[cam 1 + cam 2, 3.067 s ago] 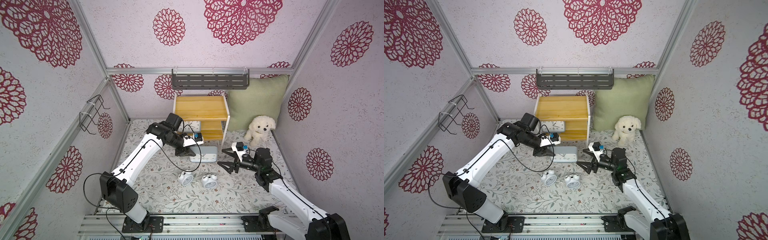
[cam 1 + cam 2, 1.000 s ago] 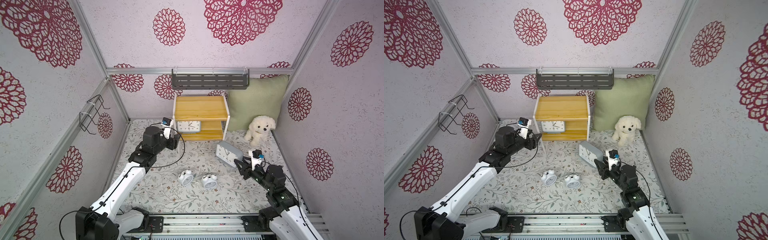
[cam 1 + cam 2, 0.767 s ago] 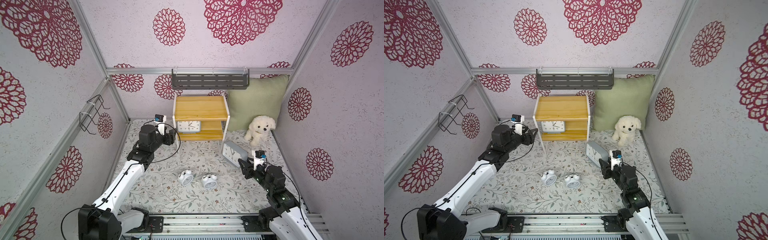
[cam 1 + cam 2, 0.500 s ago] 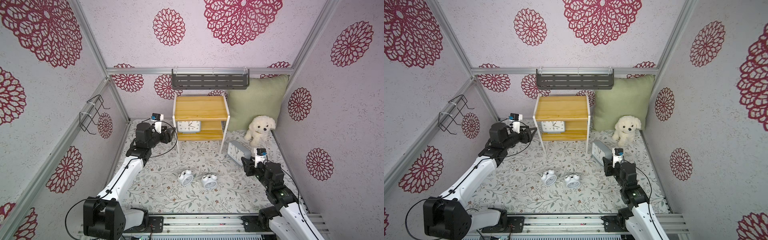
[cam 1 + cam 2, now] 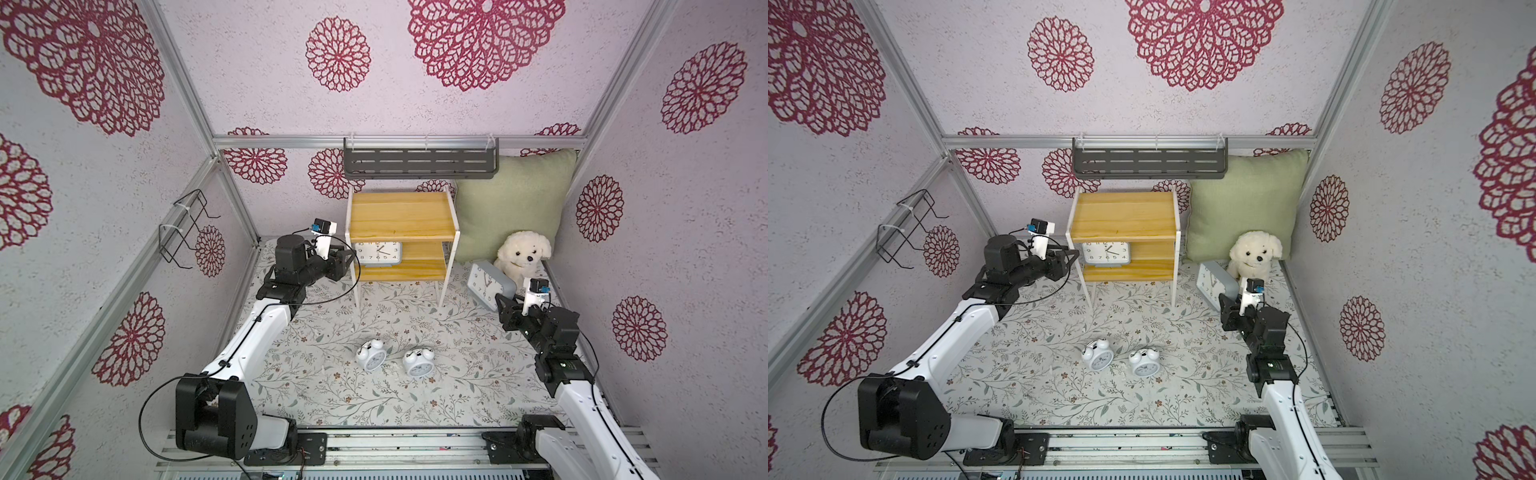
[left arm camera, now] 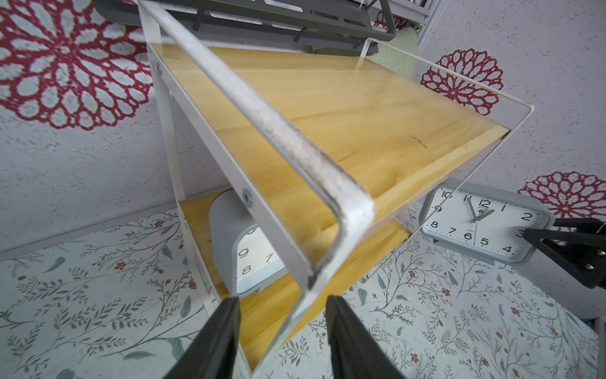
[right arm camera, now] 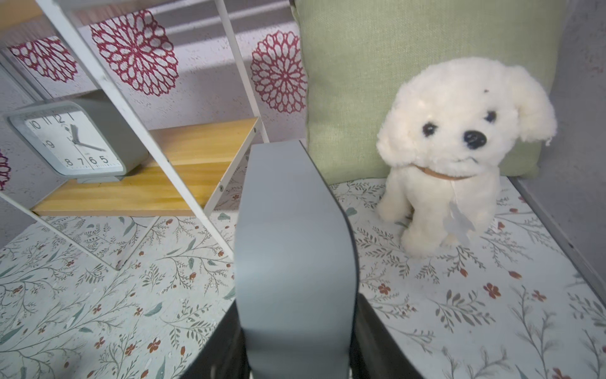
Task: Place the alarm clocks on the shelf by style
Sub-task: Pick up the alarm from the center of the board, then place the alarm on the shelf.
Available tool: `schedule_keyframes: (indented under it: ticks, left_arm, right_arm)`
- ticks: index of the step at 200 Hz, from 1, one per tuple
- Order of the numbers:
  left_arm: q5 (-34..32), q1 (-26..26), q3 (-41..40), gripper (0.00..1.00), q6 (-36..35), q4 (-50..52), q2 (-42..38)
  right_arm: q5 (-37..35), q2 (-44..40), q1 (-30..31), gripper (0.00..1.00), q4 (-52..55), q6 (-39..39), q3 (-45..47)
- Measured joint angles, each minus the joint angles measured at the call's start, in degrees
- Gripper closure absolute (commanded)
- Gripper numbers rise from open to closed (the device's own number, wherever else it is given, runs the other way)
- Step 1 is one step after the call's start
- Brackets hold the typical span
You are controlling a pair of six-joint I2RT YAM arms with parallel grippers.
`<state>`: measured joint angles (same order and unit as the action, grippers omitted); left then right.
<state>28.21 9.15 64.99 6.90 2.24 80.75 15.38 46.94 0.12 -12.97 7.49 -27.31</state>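
The shelf (image 5: 401, 218) (image 5: 1125, 216) stands at the back with one grey alarm clock (image 5: 379, 253) (image 7: 72, 141) upright on its lower board. My right gripper (image 5: 500, 301) (image 7: 296, 328) is shut on the second grey clock (image 5: 484, 282) (image 7: 292, 229), held tilted between the shelf's right legs and the plush dog. Two white twin-bell clocks (image 5: 371, 354) (image 5: 417, 362) lie on the mat in front. My left gripper (image 5: 349, 266) (image 6: 282, 305) is open, its jaws straddling the shelf's white left front frame (image 6: 278, 131) with gaps on both sides.
A white plush dog (image 5: 521, 253) (image 7: 452, 147) sits against a green pillow (image 5: 513, 199) at the back right. A dark slotted rack (image 5: 419, 163) hangs above the shelf, and a black wire rack (image 5: 187, 226) is on the left wall.
The right arm carried the grey clock right and back, toward the plush dog. The left gripper swung to the shelf's left front frame and its jaws now straddle it.
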Motion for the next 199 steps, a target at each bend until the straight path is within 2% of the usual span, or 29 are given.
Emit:
schedule_keyframes:
  ticks: [24, 65, 125, 199]
  left_arm:
    - [1.1, 0.0, 1.9, 0.70, -0.9, 0.7, 1.6]
    - [2.6, 0.1, 4.7, 0.85, -2.8, 2.9, 3.4]
    - [2.5, 0.1, 6.1, 0.88, -7.5, 5.9, 3.6]
    - [1.8, 0.1, 6.3, 0.88, -8.9, 6.5, 3.6]
  right_arm:
    - [5.1, 4.5, -1.9, 0.78, -6.1, -0.9, -1.6]
    - [13.4, 13.9, -3.8, 0.78, -13.9, -2.5, -7.4]
    - [26.4, 25.1, -4.2, 0.79, -24.3, -5.6, -12.7]
    - [41.3, 39.3, -4.3, 0.79, -28.3, -7.1, -25.0]
